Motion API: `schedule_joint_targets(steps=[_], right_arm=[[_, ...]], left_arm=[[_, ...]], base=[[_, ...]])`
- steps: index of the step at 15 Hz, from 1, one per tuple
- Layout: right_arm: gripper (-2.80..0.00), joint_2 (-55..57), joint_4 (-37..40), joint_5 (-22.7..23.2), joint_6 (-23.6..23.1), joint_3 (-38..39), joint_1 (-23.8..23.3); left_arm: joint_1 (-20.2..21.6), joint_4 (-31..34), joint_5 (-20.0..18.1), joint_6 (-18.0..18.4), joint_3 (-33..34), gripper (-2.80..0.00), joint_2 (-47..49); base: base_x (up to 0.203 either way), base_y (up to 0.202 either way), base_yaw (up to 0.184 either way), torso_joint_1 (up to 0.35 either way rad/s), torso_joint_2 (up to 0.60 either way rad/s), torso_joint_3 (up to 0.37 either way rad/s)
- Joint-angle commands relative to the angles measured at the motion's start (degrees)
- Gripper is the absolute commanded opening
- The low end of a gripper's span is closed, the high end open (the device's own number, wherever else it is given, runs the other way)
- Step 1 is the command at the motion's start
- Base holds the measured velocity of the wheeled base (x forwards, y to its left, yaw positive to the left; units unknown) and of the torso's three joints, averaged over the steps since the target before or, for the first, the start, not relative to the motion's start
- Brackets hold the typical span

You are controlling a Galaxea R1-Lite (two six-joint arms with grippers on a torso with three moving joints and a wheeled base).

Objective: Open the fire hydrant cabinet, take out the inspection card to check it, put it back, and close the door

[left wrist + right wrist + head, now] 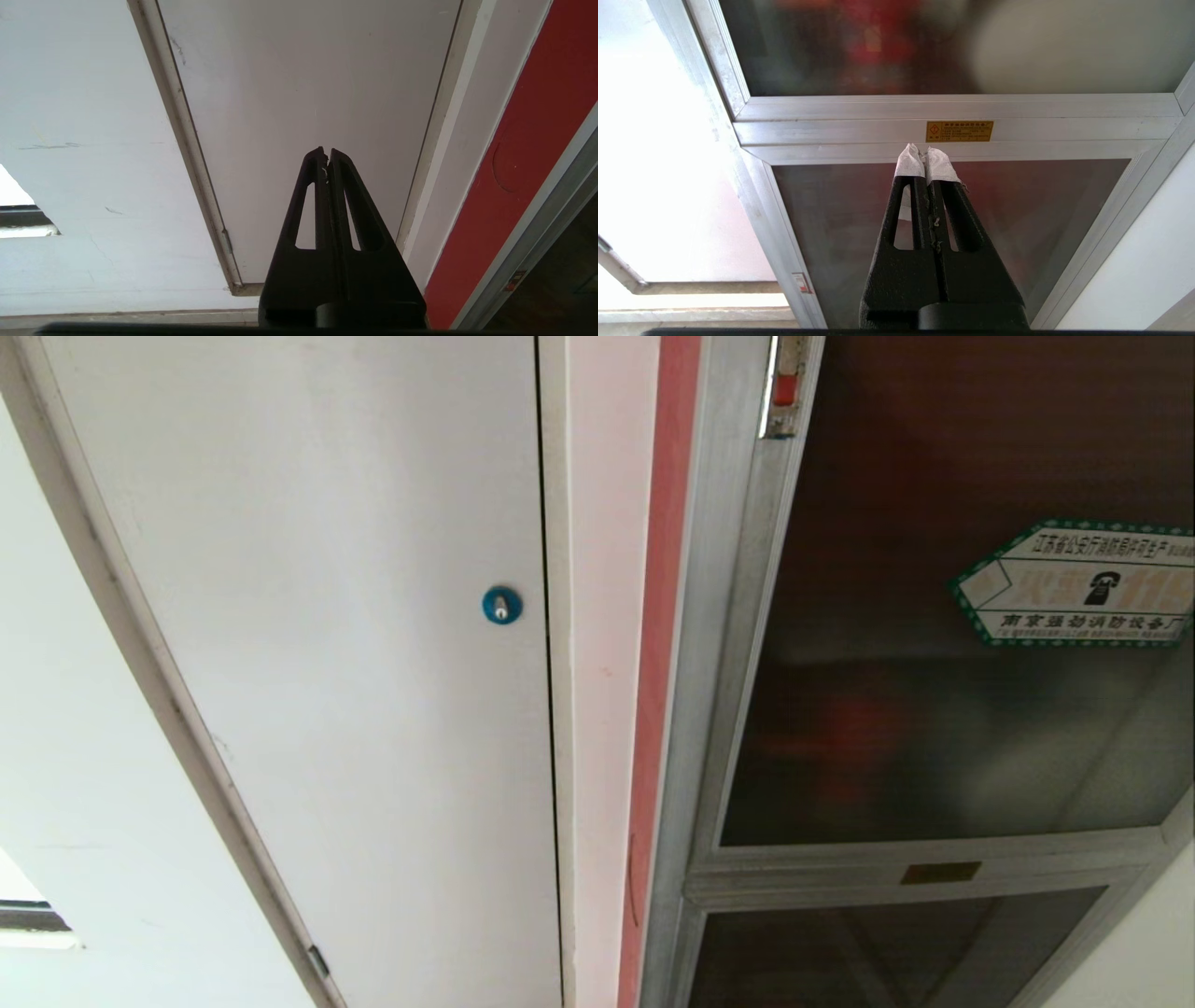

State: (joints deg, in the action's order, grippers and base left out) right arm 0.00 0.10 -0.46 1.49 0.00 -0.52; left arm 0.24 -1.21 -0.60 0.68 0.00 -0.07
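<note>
Against the wall ahead, the fire hydrant cabinet (719, 644) stands shut: the door (934, 616), dark tinted glass in a silver frame, sits flush in place, its arrow-shaped sticker (1074, 583) showing at the right of the head view. Nothing of the task looks done yet; opening, taking out the card, checking it, returning it and closing all seem to lie ahead. The inspection card cannot be seen, and only a red blur shows through the glass, so I cannot tell where inside it lies. To the left of the cabinet is a plain white door (327, 616) with a round blue lock (501, 605). Neither arm shows in the head view. The right hand (926, 150), its tips wrapped in white tape, has its fingers pressed together on nothing and points toward the frame rail bearing a small orange label (959, 131), above the lower glass door (952, 210); it looks short of touching. The left hand (326, 151) is likewise closed and empty, facing the white door.
</note>
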Motion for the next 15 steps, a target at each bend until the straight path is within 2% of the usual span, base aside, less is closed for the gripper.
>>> schedule_joint_targets(steps=[1, 13, 15], right_arm=[[-2.8, -0.1, 0.0, 0.0, 0.0, 0.0, 0.0], [-2.8, -0.1, -0.4, -0.2, 0.0, -0.2, 0.0], [-2.8, 0.0, -0.6, 0.3, -0.1, -3.6, 0.0]], left_arm=[[0.0, 0.0, 0.0, 0.0, 0.4, -2.8, 0.1], [0.0, -0.1, 0.0, 0.0, 0.4, -2.8, 0.1], [0.0, 0.0, 0.0, 0.0, 0.4, -2.8, 0.1]], base=[[0.0, 0.0, 0.0, 0.0, 0.0, 0.0], [0.0, 0.0, 0.0, 0.0, 0.0, 0.0], [0.0, 0.0, 0.0, 0.0, 0.0, 0.0]])
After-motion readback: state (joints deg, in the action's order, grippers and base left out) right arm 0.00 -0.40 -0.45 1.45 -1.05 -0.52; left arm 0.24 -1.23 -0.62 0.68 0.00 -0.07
